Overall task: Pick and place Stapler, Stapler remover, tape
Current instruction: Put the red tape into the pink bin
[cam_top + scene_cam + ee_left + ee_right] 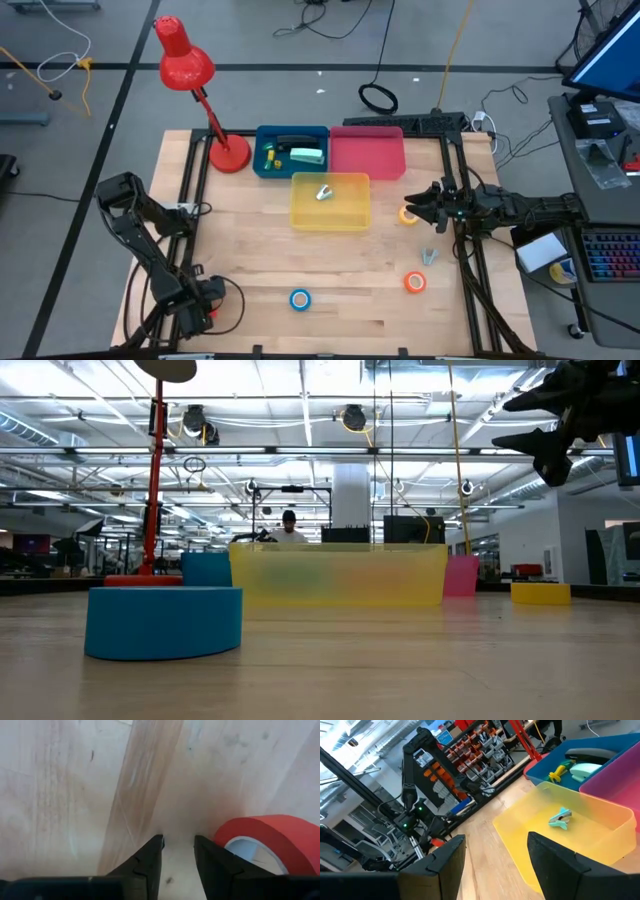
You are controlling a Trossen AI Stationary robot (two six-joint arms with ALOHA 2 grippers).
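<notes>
On the wooden table [250, 270], the blue bin [291, 151] already holds staplers and the yellow bin [330, 201] one staple remover. Blue [300, 299], orange [415, 283] and yellow tape [408, 215] rolls and another remover [429, 256] remain outside. The right gripper [418, 203] hovers open and empty by the yellow bin; the left gripper [178, 851] rests slightly open beside red tape [272, 842].

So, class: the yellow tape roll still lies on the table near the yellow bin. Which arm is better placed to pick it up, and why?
The right. Its gripper hangs open right beside the yellow tape roll, while the left gripper sits low at the table's opposite near corner, by a red roll.
</notes>
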